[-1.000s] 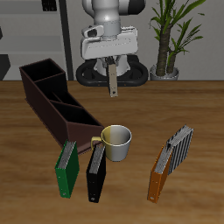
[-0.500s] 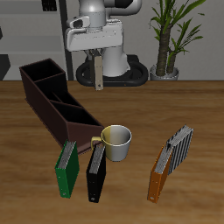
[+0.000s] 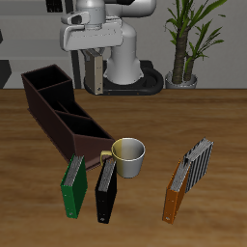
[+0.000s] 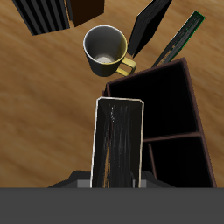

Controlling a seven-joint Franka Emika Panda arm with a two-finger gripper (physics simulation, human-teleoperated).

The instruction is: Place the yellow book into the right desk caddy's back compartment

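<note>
A: Exterior view first. Yellow book (image 3: 96, 71) hanging upright under the gripper (image 3: 95, 56), clear of the table, above and just to the right of the right desk caddy (image 3: 64, 112). Jaws clamped on the book's top edge.

B: Wrist view agrees? Book (image 4: 118, 140) seen end-on, long and thin, dark on the face toward the camera. Fingers themselves mostly hidden behind it.

A: Yes. Handling guess: light, stiff hardcover, no sag while dangling. Smooth cover, so probably slippery if the pinch loosens. Hold near the top edge, centred across the width, looks sensible; keeps it plumb for a vertical drop.

B: Target?

A: Back compartment (image 3: 48, 82), end section of the caddy, farthest from the table's front edge. Open top, looks empty in the exterior view. Book not yet over it, off to its right.

B: Nearby stuff?

A: Mug (image 3: 127, 155) by the caddy's near end, also in wrist view (image 4: 106, 48). Green book (image 3: 72, 186) and black book (image 3: 106, 189) standing near the front edge. Orange-brown book (image 3: 174, 196) with grey striped book (image 3: 198, 162) leaning together, well apart from the caddy. None in the way.

B: Risk?

A: Likely clipping the caddy wall or partition on descent if tilted. Narrow slot, so keep upright.
</note>
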